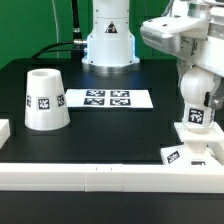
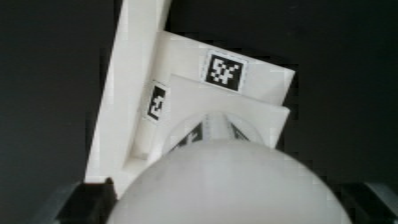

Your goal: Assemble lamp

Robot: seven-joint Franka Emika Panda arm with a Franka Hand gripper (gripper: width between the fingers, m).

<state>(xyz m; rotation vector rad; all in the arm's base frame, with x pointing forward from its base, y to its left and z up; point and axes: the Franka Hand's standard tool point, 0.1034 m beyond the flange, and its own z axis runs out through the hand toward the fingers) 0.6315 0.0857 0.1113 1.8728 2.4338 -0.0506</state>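
Note:
My gripper (image 1: pixel 198 100) is shut on the white bulb (image 1: pixel 196 119) at the exterior view's right and holds it upright over the low square base block (image 1: pixel 186 152). I cannot tell whether the bulb touches the base. In the wrist view the bulb's round top (image 2: pixel 222 175) fills the space between the dark fingers (image 2: pixel 84 202) of the gripper (image 2: pixel 222 208), with the tagged base (image 2: pixel 228 85) beyond it. The tapered shade (image 1: pixel 45 100) stands mouth down at the exterior view's left, far from the gripper.
The marker board (image 1: pixel 107 98) lies flat in the middle of the black table. A long white rail (image 1: pixel 100 176) runs along the front edge and shows beside the base in the wrist view (image 2: pixel 132 90). The robot's base (image 1: pixel 108 40) stands at the back.

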